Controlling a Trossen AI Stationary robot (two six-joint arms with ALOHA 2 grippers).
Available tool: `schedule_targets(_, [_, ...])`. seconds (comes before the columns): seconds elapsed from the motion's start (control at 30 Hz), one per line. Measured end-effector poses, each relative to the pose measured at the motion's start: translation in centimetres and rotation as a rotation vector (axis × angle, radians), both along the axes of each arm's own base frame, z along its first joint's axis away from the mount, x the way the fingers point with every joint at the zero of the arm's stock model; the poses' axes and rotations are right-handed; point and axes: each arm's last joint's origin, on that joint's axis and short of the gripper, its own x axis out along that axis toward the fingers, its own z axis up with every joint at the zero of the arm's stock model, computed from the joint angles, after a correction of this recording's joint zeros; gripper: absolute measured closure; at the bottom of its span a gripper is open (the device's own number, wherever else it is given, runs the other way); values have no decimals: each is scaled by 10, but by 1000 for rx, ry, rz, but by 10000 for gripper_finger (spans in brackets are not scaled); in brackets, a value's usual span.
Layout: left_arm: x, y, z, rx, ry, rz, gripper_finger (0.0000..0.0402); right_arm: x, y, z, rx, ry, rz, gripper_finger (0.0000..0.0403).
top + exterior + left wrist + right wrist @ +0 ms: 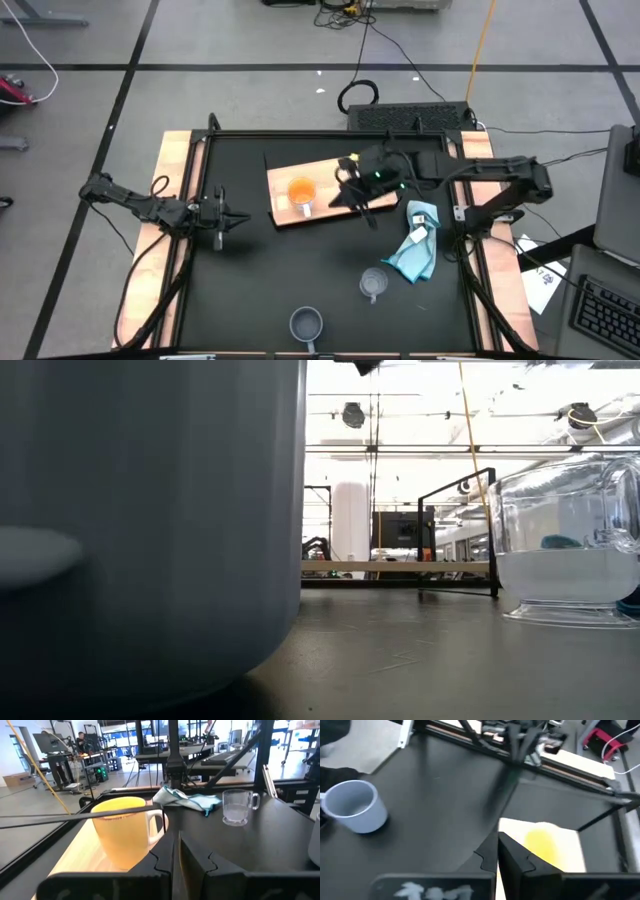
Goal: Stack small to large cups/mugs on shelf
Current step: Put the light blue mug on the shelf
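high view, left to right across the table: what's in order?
left end effector → orange cup on the shelf → right end effector → clear cup → light blue cloth

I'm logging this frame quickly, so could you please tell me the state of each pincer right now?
Left pincer: closed, holding nothing, over bare table left of the board.
Right pincer: closed, empty, over the board beside the orange cup.
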Motion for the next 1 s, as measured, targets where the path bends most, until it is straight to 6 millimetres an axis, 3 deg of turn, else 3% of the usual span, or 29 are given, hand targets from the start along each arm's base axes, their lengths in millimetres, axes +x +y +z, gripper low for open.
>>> schedule_targets(0.27, [0, -1, 1, -6, -9, -21, 371, -42, 35, -40, 10, -56, 17, 403])
schedule_targets(0.63, [0, -1, 1, -56, -16, -47, 371, -103, 56, -70, 92, -188, -20, 403])
schedule_targets(1.0, [0, -2, 4, -145, -44, -69, 371, -126, 65, -102, 66, -180, -9, 403])
